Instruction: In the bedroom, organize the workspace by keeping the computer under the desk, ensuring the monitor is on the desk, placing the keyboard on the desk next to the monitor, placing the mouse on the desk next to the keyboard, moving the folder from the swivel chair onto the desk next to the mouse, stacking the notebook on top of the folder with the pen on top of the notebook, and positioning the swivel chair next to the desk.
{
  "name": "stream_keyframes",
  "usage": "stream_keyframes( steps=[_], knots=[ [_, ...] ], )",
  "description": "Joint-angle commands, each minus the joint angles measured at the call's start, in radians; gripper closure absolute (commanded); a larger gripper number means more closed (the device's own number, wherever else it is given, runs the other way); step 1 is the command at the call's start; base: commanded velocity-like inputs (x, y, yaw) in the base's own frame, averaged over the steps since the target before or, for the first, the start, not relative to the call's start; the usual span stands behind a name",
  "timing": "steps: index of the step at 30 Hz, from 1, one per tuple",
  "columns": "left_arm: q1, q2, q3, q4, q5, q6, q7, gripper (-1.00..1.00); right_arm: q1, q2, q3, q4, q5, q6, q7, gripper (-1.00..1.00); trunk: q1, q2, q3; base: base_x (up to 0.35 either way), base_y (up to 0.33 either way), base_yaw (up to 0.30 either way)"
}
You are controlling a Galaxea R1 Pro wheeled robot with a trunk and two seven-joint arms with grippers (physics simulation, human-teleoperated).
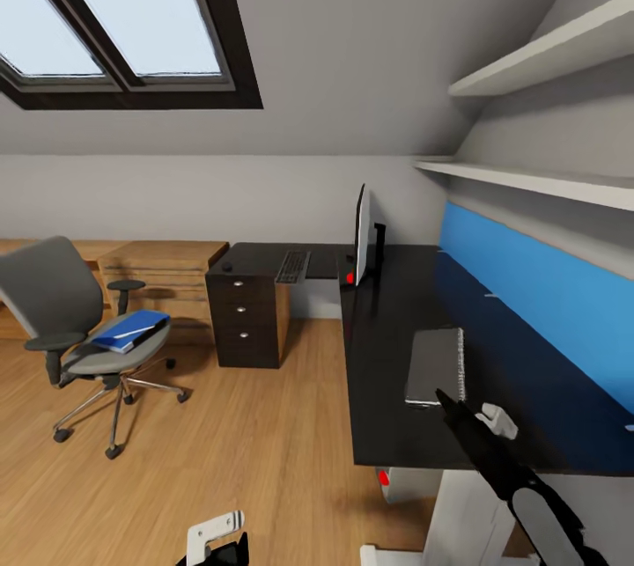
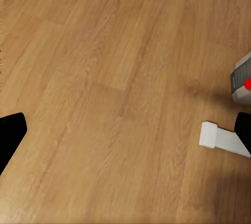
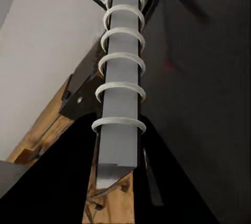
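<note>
The grey spiral-bound notebook [image 1: 436, 362] is held just above the black desk [image 1: 387, 328]. My right gripper [image 1: 465, 407] is at the notebook's near end. In the right wrist view its two black fingers hug the notebook [image 3: 121, 98] from both sides, shut on it. The blue folder [image 1: 130, 330] rests on the swivel chair [image 1: 66, 311] at the left. The monitor [image 1: 361, 236] stands edge-on at the desk corner, with the keyboard [image 1: 292, 267] and the mouse [image 1: 227, 267] beyond it. My left gripper [image 1: 216, 540] [image 2: 125, 135] hangs open over the floor. I cannot make out the pen.
The computer [image 1: 387, 480] [image 2: 241, 80], pale with a red dot, sits under the desk by a white leg [image 2: 222, 139]. A light-wood chest [image 1: 163, 271] stands against the back wall. Shelves [image 1: 537, 183] and a blue wall panel [image 1: 546, 293] run along the right. Wooden floor [image 1: 246, 443] lies open between chair and desk.
</note>
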Motion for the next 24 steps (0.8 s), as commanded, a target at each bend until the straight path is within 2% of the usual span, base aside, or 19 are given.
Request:
stream_keyframes(
  steps=[1,2,4,5,7,12,16,21,22,24],
  knots=[
    [0.000,0.004,0.000,-0.002,0.010,0.002,0.008,-1.00,-0.044,0.000,0.039,-0.088,0.006,0.060,-0.229,1.00,-0.004,0.007,0.002,0.000,0.000,0.000],
    [0.000,0.006,0.002,0.000,0.010,0.002,0.008,-1.00,-0.068,0.000,0.051,-0.102,0.006,0.098,-0.284,1.00,-0.008,0.014,0.005,0.000,0.000,0.000],
    [0.000,0.008,0.014,0.011,0.010,0.002,0.006,-1.00,-0.097,0.000,0.064,-0.112,0.005,0.148,-0.331,1.00,-0.015,0.028,0.012,0.000,0.000,0.000],
    [0.000,0.009,0.020,0.018,0.010,0.002,0.005,-1.00,-0.104,0.001,0.066,-0.114,0.005,0.160,-0.340,1.00,-0.019,0.035,0.015,0.000,0.000,0.000],
    [0.000,0.010,0.056,0.075,0.011,0.001,0.003,-1.00,-0.121,0.008,0.088,-0.114,0.005,0.191,-0.364,1.00,-0.027,0.049,0.021,0.000,0.000,0.000],
    [0.000,0.010,0.121,0.153,0.010,0.000,-0.001,-1.00,-0.129,0.023,0.149,-0.086,0.005,0.211,-0.376,1.00,-0.042,0.077,0.034,0.000,0.000,0.000],
    [0.000,0.010,0.131,0.179,0.010,-0.001,-0.001,-1.00,-0.130,0.027,0.159,-0.060,0.004,0.213,-0.376,1.00,-0.042,0.077,0.034,0.000,0.000,0.000],
    [0.000,0.010,0.132,0.190,0.010,-0.052,-0.006,-1.00,-0.130,0.032,0.165,-0.053,0.004,0.210,-0.377,1.00,-0.042,0.077,0.034,0.000,0.001,0.000],
    [0.000,0.010,0.131,0.191,0.009,-0.072,-0.008,-1.00,-0.130,0.062,0.164,-0.049,0.010,0.204,-0.380,1.00,-0.042,0.077,0.034,0.000,0.278,0.172],
    [0.000,0.010,0.130,0.191,0.009,-0.073,-0.008,-1.00,-0.130,0.065,0.164,-0.048,0.010,0.204,-0.381,1.00,-0.042,0.077,0.035,0.000,0.293,0.220]
  ],
)
